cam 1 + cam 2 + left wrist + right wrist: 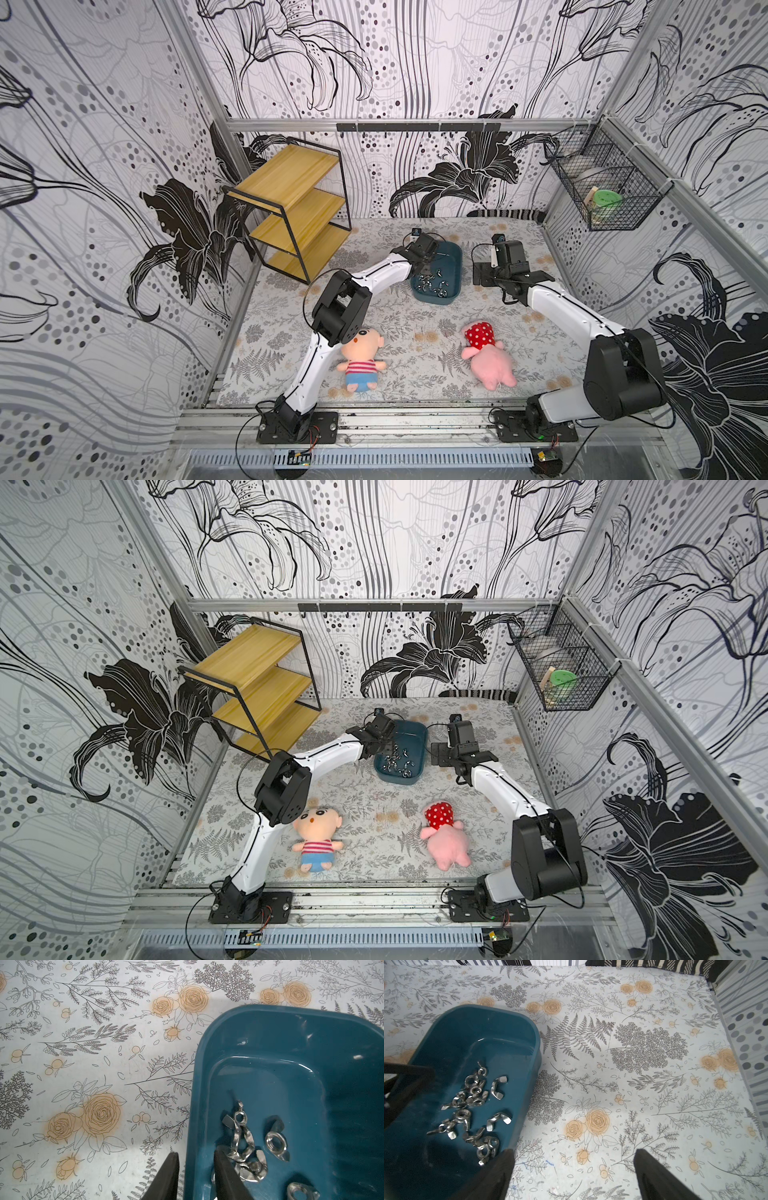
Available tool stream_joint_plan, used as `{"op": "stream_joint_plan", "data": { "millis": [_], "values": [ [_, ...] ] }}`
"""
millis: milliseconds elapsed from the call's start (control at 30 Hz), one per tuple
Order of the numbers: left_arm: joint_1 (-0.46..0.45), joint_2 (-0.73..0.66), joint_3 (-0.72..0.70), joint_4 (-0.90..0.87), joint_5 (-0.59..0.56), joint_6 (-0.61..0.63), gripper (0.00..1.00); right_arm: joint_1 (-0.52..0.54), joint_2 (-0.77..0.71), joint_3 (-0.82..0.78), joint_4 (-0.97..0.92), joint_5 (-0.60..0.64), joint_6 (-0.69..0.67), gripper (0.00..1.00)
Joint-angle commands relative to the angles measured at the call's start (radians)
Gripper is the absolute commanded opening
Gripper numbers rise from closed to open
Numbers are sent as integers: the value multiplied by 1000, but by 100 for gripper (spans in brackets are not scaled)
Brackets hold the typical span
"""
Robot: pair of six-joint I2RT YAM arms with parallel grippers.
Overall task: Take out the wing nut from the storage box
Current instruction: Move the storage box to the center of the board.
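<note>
See storage box [452,258] at 12 o'clock on the mat [415,332], wing nuts [432,284] heaped inside toward its 6 o'clock end. Find left gripper [196,1157] at the box's 9 o'clock wall, jaws narrowed, one finger outside, one inside beside the nuts; cannot tell whether clamped. Find right gripper [574,1151] at the box's 3 o'clock, above the mat, jaws spread wide, holding nothing.

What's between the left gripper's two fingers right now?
The side wall of the storage box, seen in the left wrist view: one finger stands outside over the mat, one inside beside the wing nuts.
</note>
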Motion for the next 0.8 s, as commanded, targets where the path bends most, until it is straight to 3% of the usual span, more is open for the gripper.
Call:
{"op": "stream_joint_plan", "data": {
  "millis": [0,233,767],
  "values": [
    [14,7,-7,25,10,-13,34,12,10,22,-20,-11,11,96],
    [31,-2,-35,31,3,-18,21,26,6,15,-26,-14,15,95],
    [110,-111,-220,80,-21,-6,13,83,38,47,-44,-5,20,96]
  ]
}}
